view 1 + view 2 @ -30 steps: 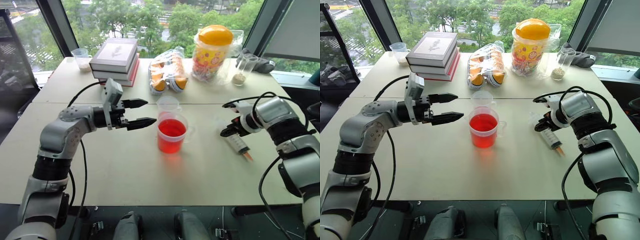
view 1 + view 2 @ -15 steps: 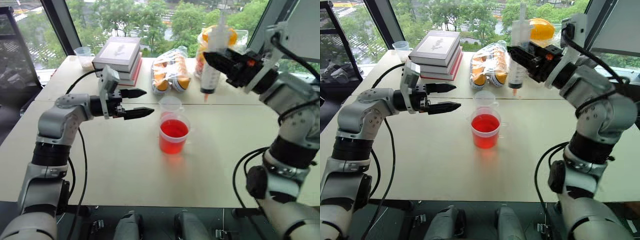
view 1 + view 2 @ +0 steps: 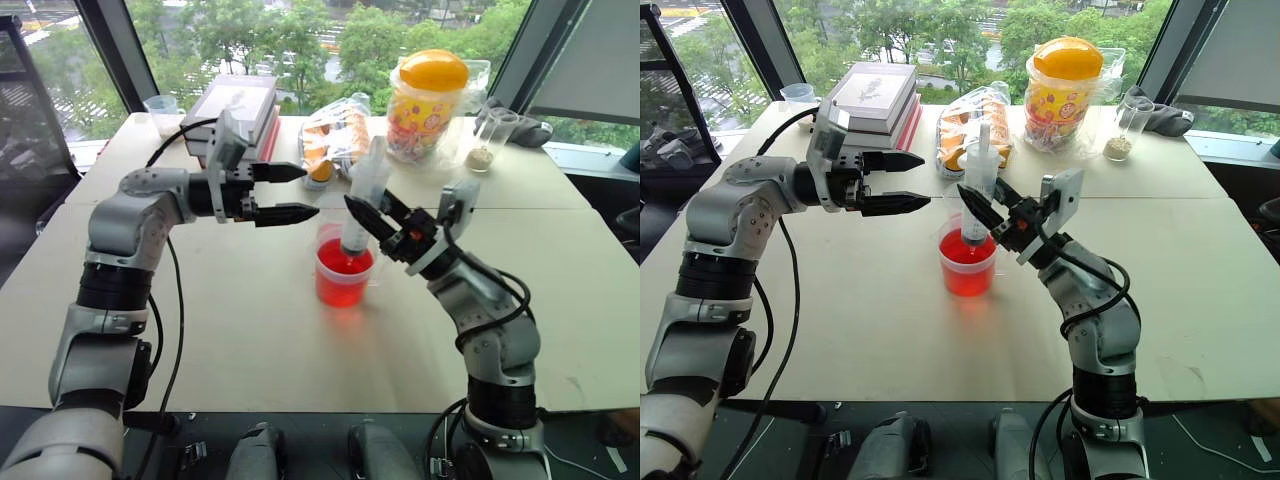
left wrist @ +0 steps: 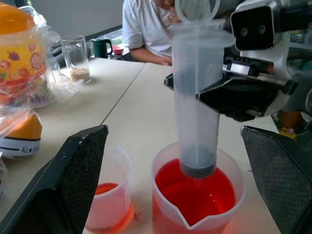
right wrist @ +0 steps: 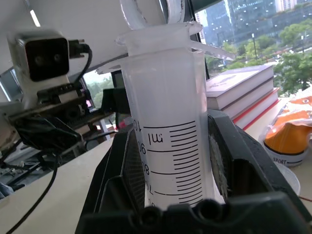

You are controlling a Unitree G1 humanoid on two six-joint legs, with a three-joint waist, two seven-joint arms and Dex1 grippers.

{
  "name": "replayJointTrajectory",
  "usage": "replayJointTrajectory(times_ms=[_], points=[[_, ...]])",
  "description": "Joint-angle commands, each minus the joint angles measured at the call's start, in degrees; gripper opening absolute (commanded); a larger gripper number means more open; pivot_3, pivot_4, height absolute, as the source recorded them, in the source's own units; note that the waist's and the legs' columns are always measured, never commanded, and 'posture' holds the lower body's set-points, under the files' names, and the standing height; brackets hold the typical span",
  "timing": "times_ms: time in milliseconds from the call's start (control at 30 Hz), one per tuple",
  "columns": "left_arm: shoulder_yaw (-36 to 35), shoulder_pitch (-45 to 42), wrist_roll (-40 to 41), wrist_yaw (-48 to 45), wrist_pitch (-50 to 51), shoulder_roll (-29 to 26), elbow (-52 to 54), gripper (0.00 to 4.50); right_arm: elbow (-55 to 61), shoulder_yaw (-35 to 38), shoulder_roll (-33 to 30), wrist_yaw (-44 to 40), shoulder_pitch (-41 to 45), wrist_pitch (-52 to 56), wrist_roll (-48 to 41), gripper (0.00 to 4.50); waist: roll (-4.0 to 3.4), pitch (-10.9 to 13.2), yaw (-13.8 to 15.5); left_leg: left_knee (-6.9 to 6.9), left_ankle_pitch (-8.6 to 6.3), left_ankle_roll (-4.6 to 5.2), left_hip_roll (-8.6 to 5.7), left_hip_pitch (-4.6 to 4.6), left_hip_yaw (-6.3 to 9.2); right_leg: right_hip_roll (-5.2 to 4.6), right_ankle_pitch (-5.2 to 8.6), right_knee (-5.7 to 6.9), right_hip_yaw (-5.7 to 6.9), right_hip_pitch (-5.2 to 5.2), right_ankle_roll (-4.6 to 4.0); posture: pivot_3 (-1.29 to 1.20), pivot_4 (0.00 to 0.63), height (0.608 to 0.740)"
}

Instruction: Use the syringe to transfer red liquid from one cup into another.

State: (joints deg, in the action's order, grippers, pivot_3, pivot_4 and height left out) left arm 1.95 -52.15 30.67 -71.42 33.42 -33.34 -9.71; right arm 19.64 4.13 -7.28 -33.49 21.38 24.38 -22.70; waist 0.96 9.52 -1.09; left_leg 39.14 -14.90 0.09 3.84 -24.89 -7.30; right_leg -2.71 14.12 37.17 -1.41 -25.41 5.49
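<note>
The syringe [image 4: 196, 102] stands upright with its tip just above the red liquid [image 4: 195, 192] in the handled cup [image 3: 345, 275] mid-surface, the right gripper [image 3: 368, 222] clamped on its barrel. The left gripper [image 3: 290, 192] hovers near, fingers spread wide. This looks like the draw step: next, the tip needs dipping in and the plunger pulling up, then a carry to the small cup [image 4: 110, 195] just beside.

Head eyes overlook table [image 3: 250, 330]; wrist views close on syringe [image 4: 195, 97]
</note>
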Motion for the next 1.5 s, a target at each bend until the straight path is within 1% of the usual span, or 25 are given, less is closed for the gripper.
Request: replayJointTrajectory(times_ms=[33,200,433,900,933,967,1067,1100,1133,1200,1233,1400,1500], points=[[1.3,-1.9,1.4,-3.7,0.9,-0.4,2.9,4.5,-1.1,-2.2,0.2,1.0,-0.7,-6.3,2.4,1.44,0.0,0.0,0.0,0.0,0.0,0.0,0.0,0.0,-0.01,0.0,0.0,0.0,0.0,0.0,0.0,0.0,0.15,0.74],[1.7,-3.8,2.1,-5.3,1.7,0.8,2.8,4.5,-2.1,-3.3,-0.3,1.8,-1.2,-8.6,2.6,1.44,0.0,0.0,0.1,0.01,0.01,-0.02,0.0,0.0,0.0,0.0,0.0,0.01,-0.01,0.0,-0.01,0.0,0.15,0.74],[1.7,-7.1,2.8,-6.1,2.0,5.1,0.9,4.5,-2.2,-4.8,-1.4,2.2,-2.0,-9.6,3.0,1.44,0.0,0.0,0.1,0.01,0.01,-0.01,0.0,0.0,0.0,0.0,0.0,-0.02,-0.01,0.01,-0.01,0.0,0.15,0.74],[4.1,-10.0,1.3,-6.9,1.7,10.8,-3.9,4.5,-2.1,-6.0,-2.8,2.9,-2.4,-10.2,3.0,1.44,0.0,0.0,0.2,0.01,0.01,-0.01,-0.01,0.01,0.02,0.01,0.0,-0.02,-0.02,0.02,0.0,0.0,0.15,0.74],[4.1,-10.1,1.0,-6.8,1.4,11.1,-4.4,3.97,-2.1,-6.1,-2.9,2.9,-2.4,-10.2,3.0,1.44,0.0,0.0,0.2,0.01,0.01,-0.01,-0.01,0.01,0.02,0.01,0.0,-0.01,-0.02,0.02,0.0,0.0,0.15,0.74],[4.1,-10.4,1.0,-6.7,1.3,11.5,-4.8,3.78,-2.1,-6.2,-2.9,3.0,-2.4,-10.3,3.0,1.44,0.0,0.0,0.1,0.01,0.01,-0.01,-0.01,0.01,0.03,0.01,0.0,-0.01,-0.02,0.02,0.0,0.0,0.15,0.74],[3.7,-11.1,1.0,-6.2,1.3,12.3,-5.7,2.2,-2.0,-6.3,-3.1,3.0,-2.5,-10.4,3.0,1.44,0.0,0.0,0.1,0.01,0.01,-0.01,-0.01,0.01,0.04,0.02,0.0,0.0,-0.02,0.01,0.0,0.0,0.15,0.74],[3.6,-11.3,0.9,-6.2,1.1,12.4,-5.9,1.76,-1.9,-6.4,-3.1,3.1,-2.6,-10.4,3.0,1.44,0.0,0.0,0.1,0.01,0.01,-0.01,-0.01,0.01,0.04,0.02,0.0,0.0,-0.02,0.01,0.0,0.0,0.15,0.74],[3.5,-11.4,0.9,-6.2,1.0,12.5,-6.1,1.2,-1.9,-6.4,-3.1,3.1,-2.6,-10.4,3.0,1.44,0.0,0.0,0.1,0.01,0.01,-0.01,-0.01,0.01,0.04,0.02,0.0,-0.01,-0.02,0.01,0.0,0.0,0.15,0.74],[3.4,-11.8,0.7,-6.3,0.6,12.7,-6.6,0.23,-2.0,-6.6,-3.2,3.0,-2.6,-10.5,3.0,1.44,0.0,0.0,0.1,0.01,0.01,-0.01,-0.01,0.01,0.04,0.02,0.0,-0.01,-0.02,0.02,0.0,0.0,0.15,0.74],[3.3,-12.0,0.7,-6.3,0.5,12.8,-6.8,0.1,-2.0,-6.8,-3.3,3.0,-2.6,-10.5,3.0,1.44,0.0,0.0,0.1,0.01,0.01,-0.01,-0.01,0.01,0.04,0.02,0.0,-0.01,-0.02,0.01,0.0,0.0,0.15,0.74],[2.3,-13.6,-0.4,-5.6,-2.8,12.9,-7.9,0.1,-2.1,-7.2,-3.7,2.7,-3.0,-10.0,2.5,1.44,0.0,0.0,0.3,0.01,0.01,-0.01,-0.01,0.01,0.04,0.01,0.0,-0.02,-0.02,0.03,0.0,0.0,0.15,0.74],[1.2,-15.4,-0.4,-5.4,-3.1,12.8,-9.8,0.1,-2.4,-7.3,-4.1,2.4,-3.2,-9.5,2.1,1.44,0.01,0.0,0.3,0.02,0.01,-0.01,-0.02,0.01,0.04,0.01,0.0,-0.05,-0.02,0.04,-0.01,0.0,0.15,0.74]])
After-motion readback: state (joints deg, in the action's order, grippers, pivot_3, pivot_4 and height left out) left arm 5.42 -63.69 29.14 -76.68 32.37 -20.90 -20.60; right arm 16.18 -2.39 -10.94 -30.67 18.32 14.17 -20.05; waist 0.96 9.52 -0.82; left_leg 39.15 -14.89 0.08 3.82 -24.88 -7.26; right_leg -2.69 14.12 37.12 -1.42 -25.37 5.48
